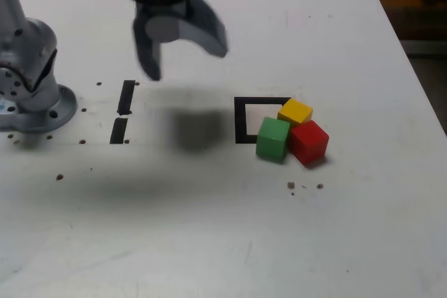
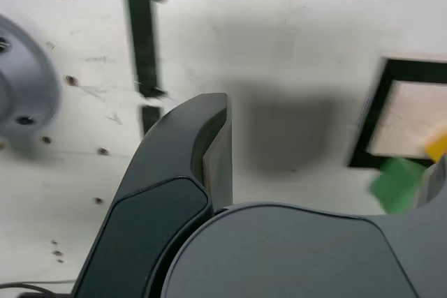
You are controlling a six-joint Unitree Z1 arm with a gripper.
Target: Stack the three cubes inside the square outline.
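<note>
Three cubes huddle together on the white table at the exterior view's right: the green cube [image 1: 272, 139] in front, the yellow cube [image 1: 295, 112] behind it, the red cube [image 1: 309, 142] beside both. They overlap the right edge of the square outline [image 1: 243, 119] of black tape, whose white inside holds nothing. My gripper [image 1: 185, 57] hangs open and empty above the table, to the left of the outline, blurred by motion. In the wrist view the square outline [image 2: 377, 113], the green cube [image 2: 397, 183] and a sliver of the yellow cube [image 2: 438, 146] show; the red cube is hidden.
Two short black tape strips [image 1: 123, 111] lie between the arm's grey base [image 1: 31, 99] and the outline. Small screw holes [image 1: 305, 186] dot the table. The table's right edge runs past the cubes, with floor beyond.
</note>
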